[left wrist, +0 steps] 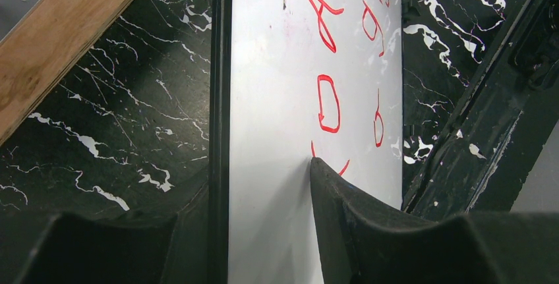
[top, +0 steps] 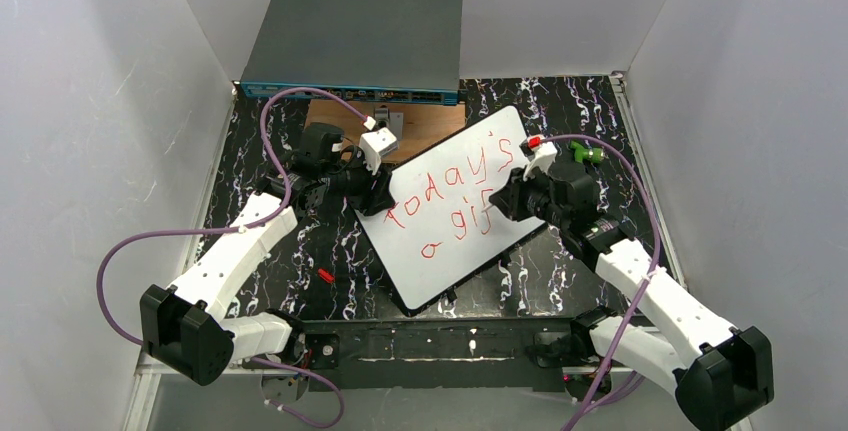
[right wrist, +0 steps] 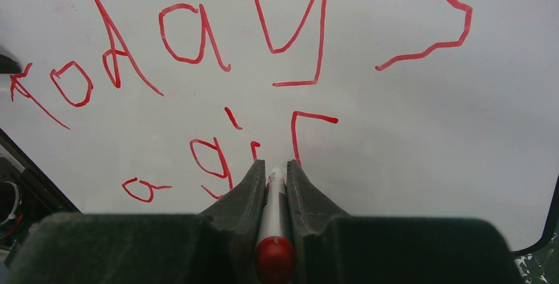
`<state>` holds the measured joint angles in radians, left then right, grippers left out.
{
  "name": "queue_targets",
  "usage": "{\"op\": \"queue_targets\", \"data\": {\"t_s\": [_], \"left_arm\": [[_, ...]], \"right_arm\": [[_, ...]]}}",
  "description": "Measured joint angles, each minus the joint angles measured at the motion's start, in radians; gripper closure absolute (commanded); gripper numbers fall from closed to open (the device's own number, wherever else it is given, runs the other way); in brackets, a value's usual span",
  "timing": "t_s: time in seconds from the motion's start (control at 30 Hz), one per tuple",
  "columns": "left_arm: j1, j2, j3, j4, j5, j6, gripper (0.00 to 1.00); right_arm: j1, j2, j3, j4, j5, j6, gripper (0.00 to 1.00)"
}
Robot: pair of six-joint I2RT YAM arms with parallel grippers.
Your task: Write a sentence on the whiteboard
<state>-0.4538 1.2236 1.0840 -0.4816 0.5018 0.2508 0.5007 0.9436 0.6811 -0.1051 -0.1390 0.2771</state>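
The whiteboard (top: 452,256) lies tilted on the black marble table, with "today's" and below it "a gif" on it in red. My left gripper (top: 377,193) clamps the board's upper left edge. In the left wrist view that gripper (left wrist: 257,178) has one finger on the white face (left wrist: 277,66) and the other behind the black rim. My right gripper (top: 503,201) hovers over the board's right part. In the right wrist view it (right wrist: 275,165) is shut on a red-capped marker (right wrist: 273,211), tip down on the whiteboard (right wrist: 428,152) just under the last letter.
A grey network switch (top: 350,46) stands at the back, with a brown wooden plate (top: 425,129) in front of it, partly under the board. A small green object (top: 586,154) lies beyond the right gripper. A small red piece (top: 325,275) lies left of the board.
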Motion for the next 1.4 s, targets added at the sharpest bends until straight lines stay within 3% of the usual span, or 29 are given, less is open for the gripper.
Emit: {"op": "queue_targets", "data": {"t_s": [0.53, 1.4], "left_arm": [[0.0, 0.005, 0.0, 0.003, 0.002, 0.0, 1.0], [0.0, 0.005, 0.0, 0.003, 0.0, -0.002, 1.0]], "right_arm": [[0.0, 0.056, 0.006, 0.034, -0.009, 0.003, 0.99], [0.005, 0.063, 0.032, 0.018, 0.1, -0.039, 0.99]]}}
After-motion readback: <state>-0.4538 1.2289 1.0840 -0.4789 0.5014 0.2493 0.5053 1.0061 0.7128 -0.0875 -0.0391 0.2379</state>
